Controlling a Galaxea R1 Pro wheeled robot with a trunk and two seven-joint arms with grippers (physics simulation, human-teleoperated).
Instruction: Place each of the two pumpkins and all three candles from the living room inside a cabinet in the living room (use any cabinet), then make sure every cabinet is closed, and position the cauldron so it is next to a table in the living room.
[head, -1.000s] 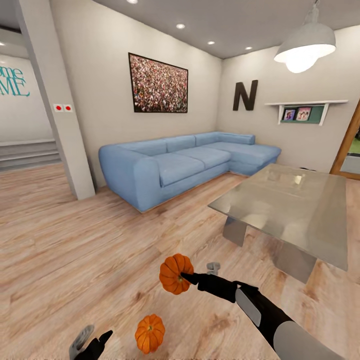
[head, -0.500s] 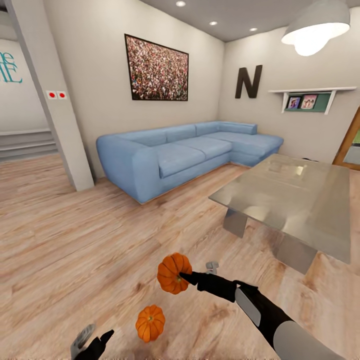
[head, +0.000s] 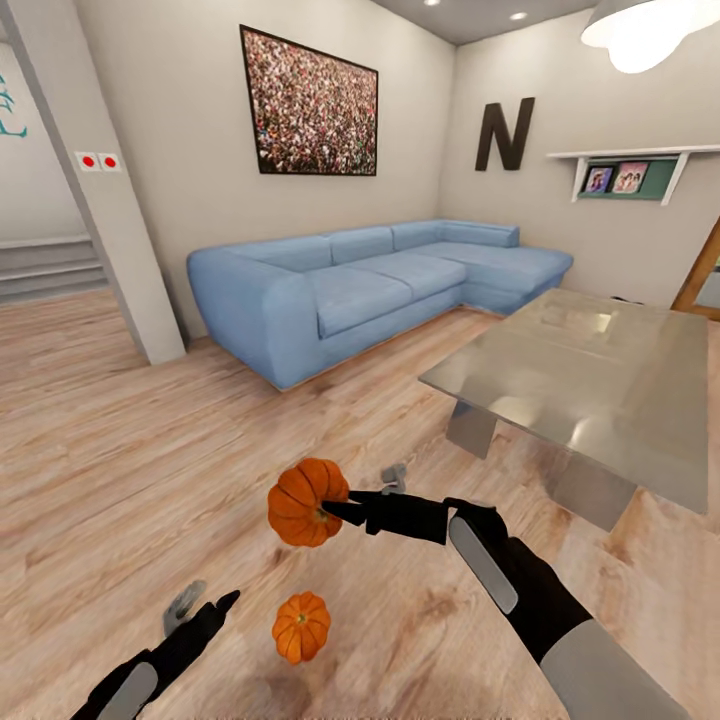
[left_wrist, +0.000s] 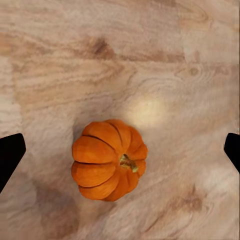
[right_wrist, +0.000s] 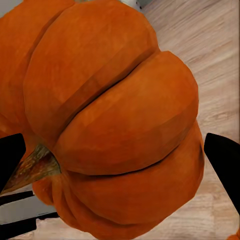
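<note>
Right tool gripping the bigger pumpkin in the air; left tool spread wide over the floor.

The right tool is clamping the bigger pumpkin, fingers at either flank, and holding it above the wood floor. The left tool is hanging with fingers far apart on both sides of the smaller pumpkin, which is sitting on the floor just beside it, untouched. The glass counter is standing to the right, near the right arm; a blue sofa is sitting well beyond, against the wall.
</note>
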